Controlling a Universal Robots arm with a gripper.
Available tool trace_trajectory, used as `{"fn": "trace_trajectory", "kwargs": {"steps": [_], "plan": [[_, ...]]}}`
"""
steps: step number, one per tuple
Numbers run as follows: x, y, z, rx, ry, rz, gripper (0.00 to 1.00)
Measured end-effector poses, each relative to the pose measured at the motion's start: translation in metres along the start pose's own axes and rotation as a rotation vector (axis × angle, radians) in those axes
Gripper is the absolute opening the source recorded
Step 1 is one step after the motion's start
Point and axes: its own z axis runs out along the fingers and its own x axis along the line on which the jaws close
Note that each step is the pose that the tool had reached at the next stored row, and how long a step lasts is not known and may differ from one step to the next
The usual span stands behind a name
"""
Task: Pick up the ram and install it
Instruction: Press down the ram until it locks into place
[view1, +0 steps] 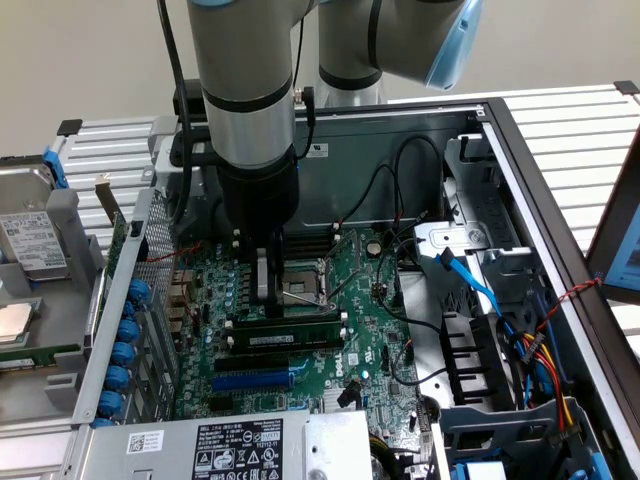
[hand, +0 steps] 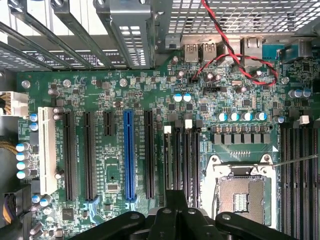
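The gripper (view1: 264, 293), pinched together (its tips half hidden), hangs just beside the ram (view1: 285, 323) seated in its slot.

An open computer case (view1: 500, 130) rests on a slatted metal table (view1: 570, 120).

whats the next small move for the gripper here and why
Probably a short, straight press down. The gripper stands right by the middle of the ram, which already lies along a slot beside the CPU socket. Whether it is fully seated I cannot tell, so moving sideways seems unwise.
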Motion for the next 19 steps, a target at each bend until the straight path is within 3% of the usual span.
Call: {"fn": "trace_trajectory", "kwargs": {"steps": [14, 19], "plan": [[0.0, 0.0, -0.0001, 0.0006, -0.0008, 0.002, 0.1], [0.0, 0.0, 0.0, 0.0021, -0.0004, 0.053, 0.1]]}}
